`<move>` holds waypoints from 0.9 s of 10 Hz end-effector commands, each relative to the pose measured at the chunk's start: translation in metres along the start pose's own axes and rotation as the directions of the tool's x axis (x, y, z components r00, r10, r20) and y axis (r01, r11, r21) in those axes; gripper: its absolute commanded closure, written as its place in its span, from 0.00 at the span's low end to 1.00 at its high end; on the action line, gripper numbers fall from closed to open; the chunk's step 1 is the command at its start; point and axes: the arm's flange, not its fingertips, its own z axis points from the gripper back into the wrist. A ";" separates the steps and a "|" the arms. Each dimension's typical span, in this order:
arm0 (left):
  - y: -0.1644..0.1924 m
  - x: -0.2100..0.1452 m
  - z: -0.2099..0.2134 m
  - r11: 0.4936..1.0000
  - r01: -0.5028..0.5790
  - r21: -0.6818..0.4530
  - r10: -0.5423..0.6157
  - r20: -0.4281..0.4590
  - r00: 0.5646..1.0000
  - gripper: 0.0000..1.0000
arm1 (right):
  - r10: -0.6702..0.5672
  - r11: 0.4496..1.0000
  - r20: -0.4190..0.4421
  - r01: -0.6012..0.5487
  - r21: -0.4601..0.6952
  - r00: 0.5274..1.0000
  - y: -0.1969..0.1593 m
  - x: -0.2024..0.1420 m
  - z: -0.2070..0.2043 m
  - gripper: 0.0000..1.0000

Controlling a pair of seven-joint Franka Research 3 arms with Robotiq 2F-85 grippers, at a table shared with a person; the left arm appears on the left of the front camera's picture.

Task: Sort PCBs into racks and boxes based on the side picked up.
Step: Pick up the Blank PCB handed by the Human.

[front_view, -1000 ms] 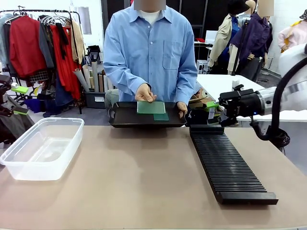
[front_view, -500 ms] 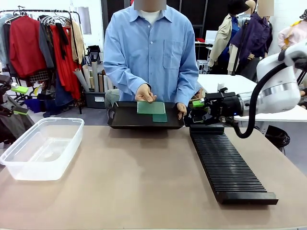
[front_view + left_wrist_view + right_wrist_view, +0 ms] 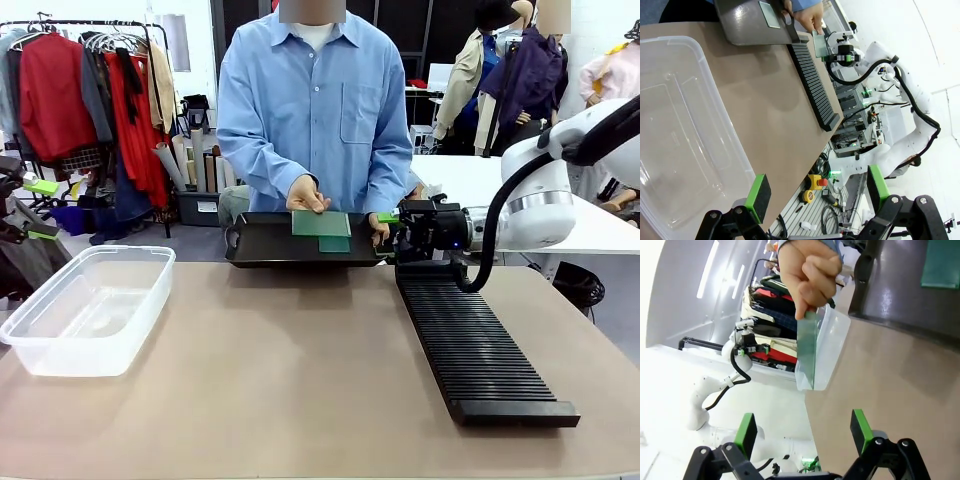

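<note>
A person across the table holds a shallow black tray (image 3: 260,245) with one green PCB (image 3: 320,223) lying in it, one hand (image 3: 305,195) holding a second above it. The other hand (image 3: 810,270) holds the tray's right end, just ahead of my right gripper (image 3: 803,432). That gripper (image 3: 386,232) is open at the tray's right end, above the far end of the long black rack (image 3: 470,340), touching nothing. The clear box (image 3: 85,305) sits at the table's left. My left gripper (image 3: 817,192) hangs open and empty beside the box (image 3: 680,130).
The brown table top (image 3: 290,380) lies bare between box and rack. Clothes rails stand behind the person at left, and a white table at back right. The rack (image 3: 812,80) runs toward the table's near edge.
My right arm has swung left, from beyond the rack's far end to the person's hand at the tray's right end. The left gripper has stayed put.
</note>
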 end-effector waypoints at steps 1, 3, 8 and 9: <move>-0.001 -0.001 0.001 1.000 0.002 0.002 -0.002 -0.006 1.000 0.00 | 0.048 0.998 0.032 -0.049 0.045 0.998 -0.005 0.020 -0.015 0.00; -0.001 -0.001 0.001 1.000 0.002 0.002 -0.002 -0.006 1.000 0.00 | 0.048 0.997 0.028 -0.050 0.059 0.998 -0.009 0.032 -0.030 0.00; -0.001 -0.001 0.001 1.000 0.002 0.002 -0.002 -0.006 1.000 0.00 | -0.006 0.993 -0.019 0.008 0.115 1.000 -0.023 0.045 -0.065 0.00; -0.001 -0.001 0.001 1.000 0.002 0.002 -0.002 -0.006 1.000 0.00 | -0.010 0.993 -0.019 0.012 0.117 1.000 -0.025 0.047 -0.067 0.00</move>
